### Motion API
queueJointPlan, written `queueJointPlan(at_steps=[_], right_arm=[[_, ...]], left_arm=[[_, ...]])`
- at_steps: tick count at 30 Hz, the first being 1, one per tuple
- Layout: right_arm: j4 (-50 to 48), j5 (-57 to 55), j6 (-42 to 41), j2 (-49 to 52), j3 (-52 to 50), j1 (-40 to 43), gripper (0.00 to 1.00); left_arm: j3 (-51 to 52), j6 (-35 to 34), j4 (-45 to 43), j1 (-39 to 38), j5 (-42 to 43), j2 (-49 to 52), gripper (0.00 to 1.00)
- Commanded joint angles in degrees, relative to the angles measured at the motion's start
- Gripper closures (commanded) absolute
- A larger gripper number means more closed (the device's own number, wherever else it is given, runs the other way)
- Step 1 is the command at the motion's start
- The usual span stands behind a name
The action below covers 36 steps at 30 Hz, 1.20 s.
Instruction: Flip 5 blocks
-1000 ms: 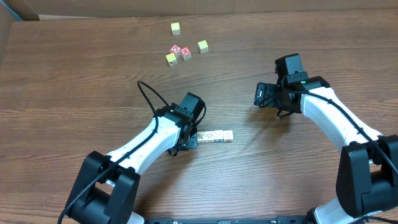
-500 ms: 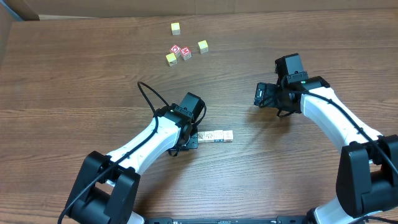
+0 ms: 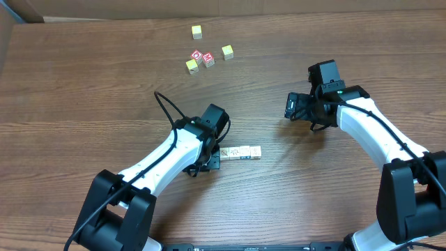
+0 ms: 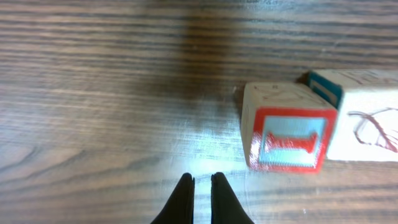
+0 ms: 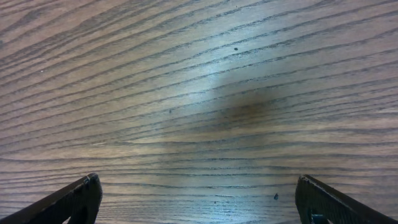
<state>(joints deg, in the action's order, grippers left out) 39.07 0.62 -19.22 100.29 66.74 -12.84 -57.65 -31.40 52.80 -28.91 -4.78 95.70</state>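
- Left gripper: fingers pressed together, nothing between them, tips low over the table.
- Red-bordered block: ahead and to the right of the closed tips, apart from them. Its framed face is turned toward the wrist camera and it sits flat on the wood.
- Pale block: touching the far side of the red-bordered one, dark red line drawing on its face, a blue-edged corner behind the join.
- From overhead, the blocks make a short row starting just beside the left gripper and running off to its right. The near end is partly hidden by the gripper, so the count is unclear.
- Right gripper: fingers spread wide, only bare wood between them. It is well apart from the row.
- Yellow cubes and red cubes: loose cluster far ahead of the left gripper.
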Motion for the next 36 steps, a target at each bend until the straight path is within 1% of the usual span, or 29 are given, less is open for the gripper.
queueJointPlan(at_steps=[1,4,6,15,21,36], right_arm=[[-0.17,-0.55,0.42,-0.42,0.83,-0.04,0.00],[-0.17,-0.57,0.42,-0.39,0.83,-0.04,0.00],[-0.17,-0.57,0.42,-0.42,0.83,-0.04,0.00],[-0.17,-0.55,0.42,-0.42,0.83,-0.04,0.00],[-0.17,-0.55,0.42,-0.42,0.83,-0.04,0.00],[-0.17,-0.57,0.42,-0.42,0.83,-0.04,0.00]], left_arm=[[-3.50,0.07,1.81,-0.26,2.97,-0.26,0.96],[-3.32,0.07,1.92,-0.42,9.62,-0.09,0.96],[-2.80,0.07,1.14,-0.85,11.96,-0.09,0.96],[1.14,-3.39,-2.29,-1.66,11.06,-0.09,0.96],[1.97,-5.22,-3.87,-1.07,6.23,-0.09,0.96],[2.01,-5.01,-7.17,-0.96,6.21,0.24,0.96]])
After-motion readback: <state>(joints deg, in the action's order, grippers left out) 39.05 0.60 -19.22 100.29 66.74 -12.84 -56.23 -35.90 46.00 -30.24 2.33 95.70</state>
